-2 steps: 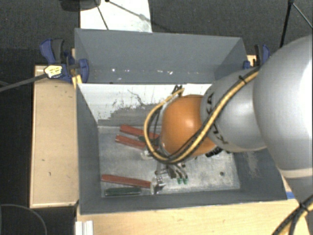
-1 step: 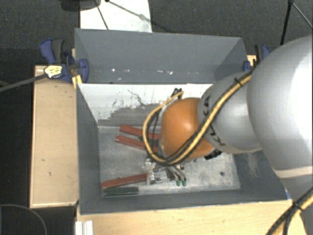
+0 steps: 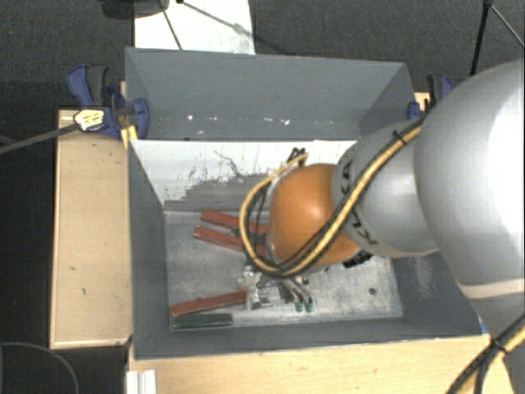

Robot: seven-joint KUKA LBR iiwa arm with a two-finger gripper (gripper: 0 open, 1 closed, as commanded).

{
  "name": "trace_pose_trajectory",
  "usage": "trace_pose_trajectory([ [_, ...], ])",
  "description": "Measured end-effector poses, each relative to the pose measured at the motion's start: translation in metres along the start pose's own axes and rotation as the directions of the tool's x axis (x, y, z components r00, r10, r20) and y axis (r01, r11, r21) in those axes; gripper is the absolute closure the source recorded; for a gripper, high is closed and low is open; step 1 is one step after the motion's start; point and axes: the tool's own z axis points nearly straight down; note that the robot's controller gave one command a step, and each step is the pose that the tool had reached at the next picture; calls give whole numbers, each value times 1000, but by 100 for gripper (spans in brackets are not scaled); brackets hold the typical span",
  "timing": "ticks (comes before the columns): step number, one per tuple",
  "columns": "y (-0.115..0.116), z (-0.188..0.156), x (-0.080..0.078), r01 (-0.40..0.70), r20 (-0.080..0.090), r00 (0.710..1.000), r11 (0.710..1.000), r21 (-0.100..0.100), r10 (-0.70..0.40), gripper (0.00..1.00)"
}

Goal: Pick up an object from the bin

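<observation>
My gripper [image 3: 277, 290] is low over the bin floor near the front middle, mostly hidden under the arm's orange cover. A long red-brown bar [image 3: 205, 304] lies along the front left, and its right end reaches up to the gripper. Whether the gripper touches the bar is hidden. Just in front of the bar lies a short dark green strip [image 3: 202, 321]. Two more red-brown bars [image 3: 220, 219] [image 3: 213, 235] lie side by side farther back on the left, their right ends hidden behind the cover.
The arm comes in from the right and covers the bin's right half. Bare grey floor shows at the front right and at the left between the bars. The bin's left wall slopes up close to the bars.
</observation>
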Motion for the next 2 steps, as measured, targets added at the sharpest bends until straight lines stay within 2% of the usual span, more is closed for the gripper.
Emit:
trace_pose_trajectory([
  [1, -7, -135, 5, 118, 1, 993, 993, 0, -118, 100],
  [2, -7, -135, 5, 117, 1, 993, 993, 0, -117, 100],
])
